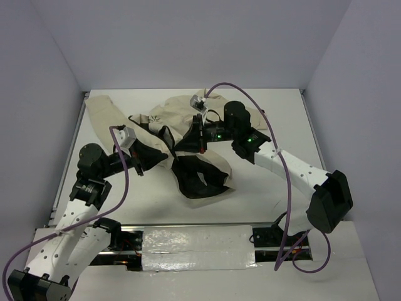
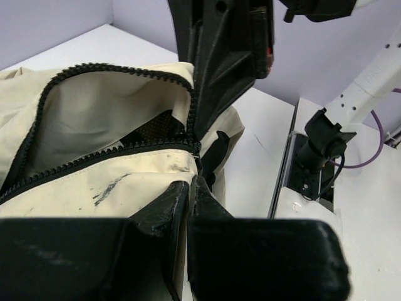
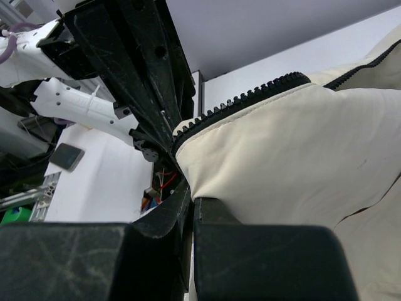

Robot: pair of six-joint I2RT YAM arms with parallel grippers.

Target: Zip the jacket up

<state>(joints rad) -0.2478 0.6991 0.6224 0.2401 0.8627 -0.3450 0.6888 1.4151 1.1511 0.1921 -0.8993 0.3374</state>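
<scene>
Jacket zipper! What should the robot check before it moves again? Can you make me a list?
1. Left gripper shut on the jacket beside the zipper teeth: ok.
2. Right gripper shut on the jacket's toothed edge: ok.
3. Zipper closed: not ok, the two rows of teeth stand apart.
4. Zipper slider in a grip: cannot tell, none shows.
5. Jacket lying flat: not ok, it is bunched, with black lining showing.

- Top external: high at the near side, facing down over the whole counter [image 1: 269, 188].
- Wrist views: very close, facing each other across the jacket [image 2: 113, 125] zipper edge, which both share.
</scene>
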